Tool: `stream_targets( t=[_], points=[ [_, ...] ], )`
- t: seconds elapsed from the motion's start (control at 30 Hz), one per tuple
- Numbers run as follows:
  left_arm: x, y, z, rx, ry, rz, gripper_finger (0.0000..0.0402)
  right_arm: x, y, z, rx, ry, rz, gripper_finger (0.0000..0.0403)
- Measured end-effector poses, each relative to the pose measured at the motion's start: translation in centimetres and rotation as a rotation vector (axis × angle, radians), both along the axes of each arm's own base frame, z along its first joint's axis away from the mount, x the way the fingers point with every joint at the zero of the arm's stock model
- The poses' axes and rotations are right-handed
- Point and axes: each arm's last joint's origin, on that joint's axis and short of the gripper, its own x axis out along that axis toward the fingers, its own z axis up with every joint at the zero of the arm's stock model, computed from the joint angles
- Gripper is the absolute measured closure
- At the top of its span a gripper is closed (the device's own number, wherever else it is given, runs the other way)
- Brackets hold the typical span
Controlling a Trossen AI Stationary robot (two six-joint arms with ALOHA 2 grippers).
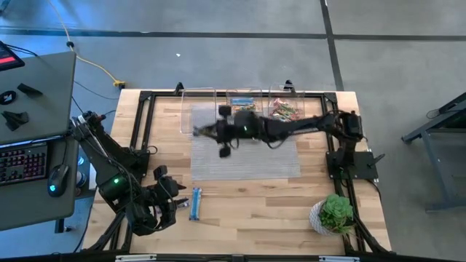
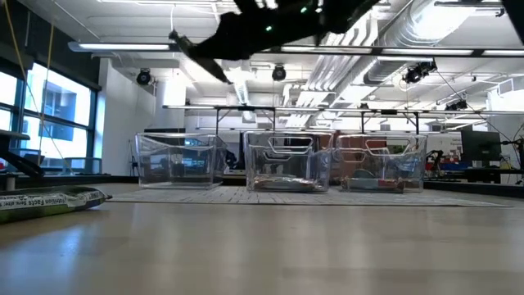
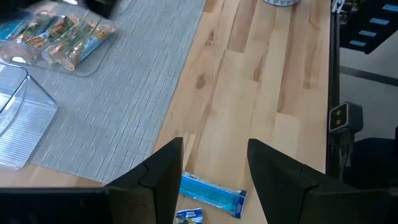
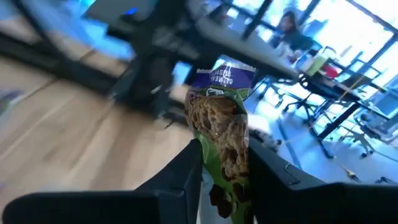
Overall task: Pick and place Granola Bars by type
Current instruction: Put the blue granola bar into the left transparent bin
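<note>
The right gripper [image 4: 225, 180] pinches a green bar [image 4: 224, 134] between its fingers [image 4: 186, 174], the wrapper's purple end sticking out past the tips. In the high view this gripper [image 1: 198, 131] hangs above the mat [image 1: 247, 156] near the left bin [image 1: 191, 109], with the arm stretched across from the table's right edge, well clear of the surface.

The left gripper [image 3: 211, 177] has its fingers [image 3: 163, 171] spread, well above the table beside a blue bar [image 3: 211, 194] that lies on bare wood near the table's front-left corner [image 1: 195, 203]; the arm is folded at that corner.

Three clear bins stand in a row along the table's back edge. The left bin looks empty, the middle bin [image 1: 242, 98] holds blue bars, and the right bin [image 1: 285, 108] holds green and red ones.

A plant [image 1: 335, 212] sits near the front-right corner. The wooden table [image 1: 255, 207] is mostly bare in front of the mat. A desk with a keyboard [image 1: 22, 161] stands to the left, and a large workshop hall lies behind
</note>
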Motion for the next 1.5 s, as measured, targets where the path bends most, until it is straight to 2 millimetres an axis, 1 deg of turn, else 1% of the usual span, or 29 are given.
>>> stream_targets(
  t=[0.03,0.1,0.17,0.23,0.33,0.4,0.47,0.57,0.67,0.8,1.1,1.2,1.27,1.3,1.37,1.5],
  points=[
    [0.0,0.0,0.0,0.000,0.000,0.000,0.0227,0.5,-1.1,0.3,0.011,-0.020,-0.004,0.0308],
    [0.0,0.0,0.0,0.002,0.000,0.000,0.0227,1.5,-3.6,0.2,0.125,-0.042,-0.040,0.0309],
    [0.0,0.0,0.0,0.012,-0.005,-0.001,0.0227,2.6,-6.0,-0.8,0.245,-0.046,-0.074,0.0309],
    [0.0,0.0,0.0,0.019,-0.011,0.002,0.0227,3.9,-8.0,-1.7,0.305,-0.054,-0.087,0.0309],
    [0.0,0.1,0.0,0.023,-0.016,0.006,0.0227,5.8,-9.7,-3.2,0.346,-0.053,-0.086,0.0309],
    [0.0,0.1,0.0,0.021,-0.016,0.006,0.0227,6.9,-10.3,-4.7,0.362,0.004,-0.102,0.0309],
    [0.0,0.0,0.0,0.010,-0.010,0.004,0.0227,7.7,-10.6,-6.3,0.382,0.075,-0.116,0.0309],
    [0.0,0.0,0.0,0.004,-0.003,0.001,0.0227,8.4,-10.8,-7.5,0.402,0.160,-0.136,0.0309],
    [0.0,0.0,0.0,0.005,-0.002,0.001,0.0227,8.4,-10.8,-8.0,0.406,0.224,-0.158,0.0309],
    [0.0,0.0,0.0,0.011,0.001,-0.004,0.0227,8.3,-10.5,-8.3,0.403,0.249,-0.181,0.0305],
    [0.0,0.0,0.0,0.003,-0.003,0.002,0.0227,8.7,-9.1,-8.4,0.352,0.269,-0.152,0.0252],
    [0.0,0.0,0.0,-0.001,0.000,0.001,0.0227,8.9,-8.4,-8.3,0.331,0.254,-0.171,0.0238],
    [0.0,0.0,0.0,-0.011,0.005,0.002,0.0227,9.0,-8.0,-7.7,0.309,0.244,-0.187,0.0234],
    [0.0,0.0,0.0,-0.023,0.010,0.004,0.0227,8.9,-7.7,-7.0,0.293,0.234,-0.185,0.0232],
    [-0.1,-0.1,-0.1,-0.055,0.036,-0.002,0.0227,8.6,-7.0,-5.0,0.263,0.210,-0.167,0.0231],
    [0.0,-0.6,-0.6,-0.108,0.116,-0.043,0.0227,7.1,-5.0,1.1,0.241,0.141,-0.123,0.0233]
  ],
)
